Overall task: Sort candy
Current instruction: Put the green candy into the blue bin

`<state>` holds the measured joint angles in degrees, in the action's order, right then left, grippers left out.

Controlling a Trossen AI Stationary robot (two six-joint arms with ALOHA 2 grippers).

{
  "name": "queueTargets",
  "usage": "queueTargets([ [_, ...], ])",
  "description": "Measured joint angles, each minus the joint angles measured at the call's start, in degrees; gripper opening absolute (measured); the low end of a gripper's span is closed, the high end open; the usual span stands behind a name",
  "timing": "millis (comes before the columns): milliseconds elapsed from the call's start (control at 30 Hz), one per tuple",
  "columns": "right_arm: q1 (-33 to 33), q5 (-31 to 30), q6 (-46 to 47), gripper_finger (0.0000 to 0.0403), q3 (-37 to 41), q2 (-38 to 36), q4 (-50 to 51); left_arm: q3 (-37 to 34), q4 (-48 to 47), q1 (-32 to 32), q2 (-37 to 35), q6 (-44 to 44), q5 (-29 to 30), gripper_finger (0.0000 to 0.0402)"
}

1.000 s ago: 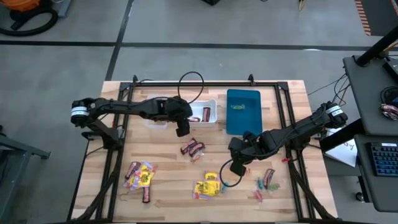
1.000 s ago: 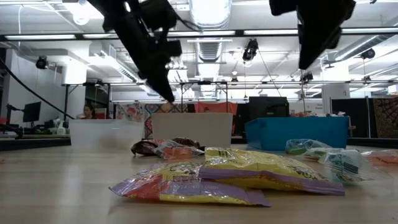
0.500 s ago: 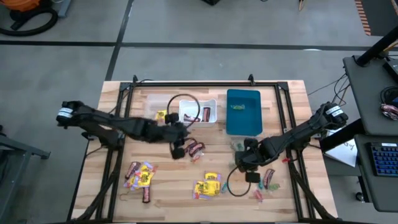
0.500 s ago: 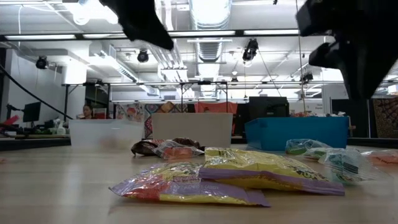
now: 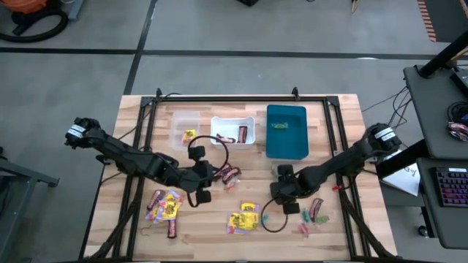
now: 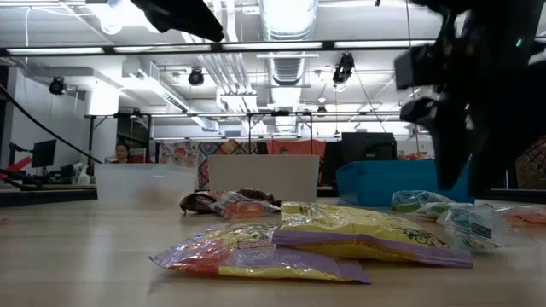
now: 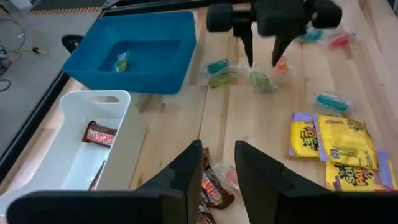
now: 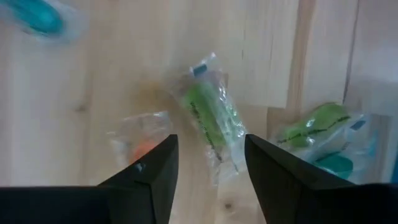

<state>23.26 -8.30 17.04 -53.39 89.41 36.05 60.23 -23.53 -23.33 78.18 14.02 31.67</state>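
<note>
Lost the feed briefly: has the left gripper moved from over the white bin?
Yes. The left gripper has moved away from the white bin, toward the table's near edge, next to the brown-red bars.

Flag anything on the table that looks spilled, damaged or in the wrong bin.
Nothing stands out. The unsorted candy lies loose on the table, as expected mid-sort. The clear bin holds a yellow packet, the white bin brown bars, the blue bin a green piece. Nothing looks torn.

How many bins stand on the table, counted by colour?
clear bin: 1
white bin: 1
blue bin: 1
Total: 3
</note>
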Motion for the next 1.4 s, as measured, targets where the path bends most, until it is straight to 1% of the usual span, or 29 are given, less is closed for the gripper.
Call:
queueTargets([
  [100,-1.42,-0.74,0.92,0.0169,-0.2,3.46,-0.22,0.0,-0.02,0.0,0.14,0.07,0.69,0.0079],
  [200,-2.23,-0.65,0.91,0.0148,-0.91,5.59,-0.56,0.0,-0.05,0.0,0.16,0.34,1.84,0.0079],
  [367,-2.53,-0.12,-0.03,0.0085,-1.61,6.76,-0.57,0.0,-0.2,0.0,0.16,1.78,1.91,0.0079],
  [500,-2.6,0.55,-0.24,0.0025,-2.4,6.14,-0.42,-0.02,-0.24,0.0,0.16,2.16,1.93,0.0079],
  [533,-2.61,0.81,-0.26,0.0018,-2.65,5.69,-0.49,-0.02,-0.23,0.0,0.16,2.17,1.93,0.0079],
  [633,-2.58,1.55,-0.11,0.0013,-3.8,4.2,-0.37,-0.02,-0.24,0.0,0.16,2.49,1.93,0.0079],
  [767,-2.58,5.52,0.33,0.0012,-5.76,1.05,-0.3,-0.02,-0.72,0.0,0.16,3.99,1.96,0.0079],
  [900,-2.71,5.26,-0.34,0.0012,-8.55,-3.18,0.82,-0.02,-1.02,0.0,0.16,4.5,1.96,0.0079],
  [1000,-3.67,1.42,-1.57,0.0012,-10.92,-6.94,2.27,-0.02,-1.02,0.0,0.16,4.55,1.96,0.0079],
  [1133,-6.0,-7.31,-2.17,0.0012,-13.63,-11.48,5.16,-0.02,-1.01,0.0,0.23,5.16,1.96,0.0079],
  [1233,-9.41,-12.86,-2.1,0.0012,-13.94,-14.37,5.36,-0.04,-1.03,0.0,0.3,5.73,1.96,0.0079],
  [1300,-12.91,-14.25,-1.69,0.0012,-13.38,-15.7,5.46,-0.04,-1.02,0.0,0.3,6.18,1.96,0.0079],
  [1400,-19.79,-14.25,0.23,0.0012,-11.82,-16.68,6.01,-0.04,-1.02,0.0,0.3,6.49,1.96,0.0079],
])
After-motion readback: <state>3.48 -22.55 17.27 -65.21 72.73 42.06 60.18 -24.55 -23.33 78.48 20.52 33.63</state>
